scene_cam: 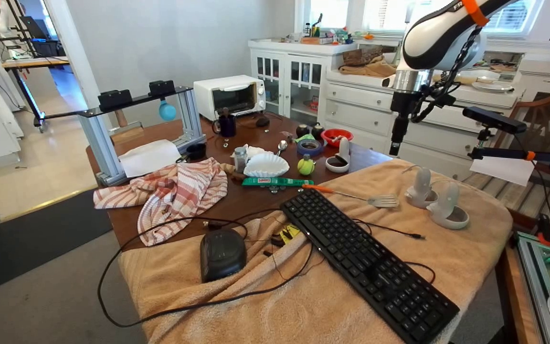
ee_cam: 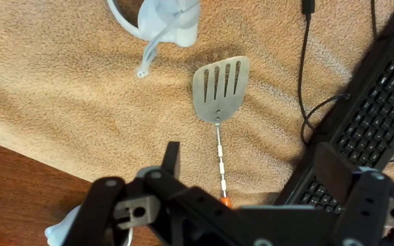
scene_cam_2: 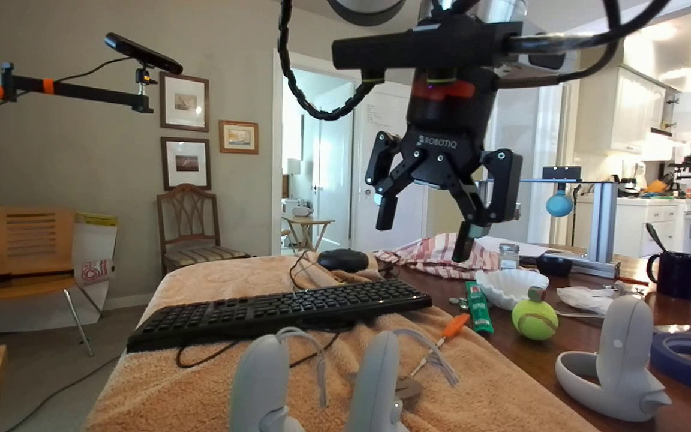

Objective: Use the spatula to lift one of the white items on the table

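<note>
The spatula, with a slotted metal blade and orange handle, lies flat on the tan-draped table [scene_cam: 480, 196]. It shows in both exterior views [scene_cam: 375, 201] [scene_cam_2: 455, 326] and in the wrist view [ee_cam: 219, 107], where most of its handle is hidden behind my gripper. My gripper [scene_cam_2: 423, 235] is open and empty, raised above the table; its spread fingers show in the wrist view [ee_cam: 251, 160] either side of the spatula's shaft. Two white items [scene_cam: 422, 184] [scene_cam: 450, 203] sit on the cloth beside the blade. A third white item [scene_cam: 344, 152] stands on the bare wood.
A long black keyboard [scene_cam: 370, 263] and cables lie beside the spatula. A green box [scene_cam: 275, 182], a tennis ball [scene_cam: 306, 166], a white fluted dish [scene_cam: 266, 165] and blue tape [scene_cam: 310, 147] stand past the handle. A black rounded device [scene_cam: 222, 253] lies near a striped cloth [scene_cam: 184, 191].
</note>
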You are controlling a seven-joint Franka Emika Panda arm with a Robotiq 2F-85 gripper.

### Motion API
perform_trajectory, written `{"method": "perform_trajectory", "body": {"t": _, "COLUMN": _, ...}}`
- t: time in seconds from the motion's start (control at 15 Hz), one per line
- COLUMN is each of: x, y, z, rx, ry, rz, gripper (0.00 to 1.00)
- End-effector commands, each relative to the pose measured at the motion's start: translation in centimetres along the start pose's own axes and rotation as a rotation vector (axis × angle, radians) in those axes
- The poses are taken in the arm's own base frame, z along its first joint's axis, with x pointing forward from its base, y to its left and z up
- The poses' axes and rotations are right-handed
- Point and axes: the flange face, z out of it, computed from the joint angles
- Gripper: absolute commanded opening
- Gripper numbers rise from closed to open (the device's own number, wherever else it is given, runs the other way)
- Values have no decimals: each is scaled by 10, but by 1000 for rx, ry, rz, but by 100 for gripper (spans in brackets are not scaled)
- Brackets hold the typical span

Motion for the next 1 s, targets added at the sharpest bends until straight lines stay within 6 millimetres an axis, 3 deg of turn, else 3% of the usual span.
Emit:
{"method": "perform_trajectory", "body": {"t": 0.0, "x": 1, "y": 1, "z": 0, "rx": -1, "ry": -2, "rz": 3, "gripper": 100}}
{"method": "perform_trajectory", "body": {"t": 0.27, "x": 1, "y": 5, "z": 2, "rx": -1, "ry": -6, "rz": 4, "gripper": 100}}
{"method": "perform_trajectory", "body": {"t": 0.6, "x": 46, "y": 12, "z": 15, "rx": -57, "ry": 4, "rz": -65, "gripper": 100}}
{"method": "perform_trajectory", "body": {"t": 0.93, "x": 88, "y": 11, "z": 44, "rx": -26, "ry": -71, "rz": -109, "gripper": 100}}
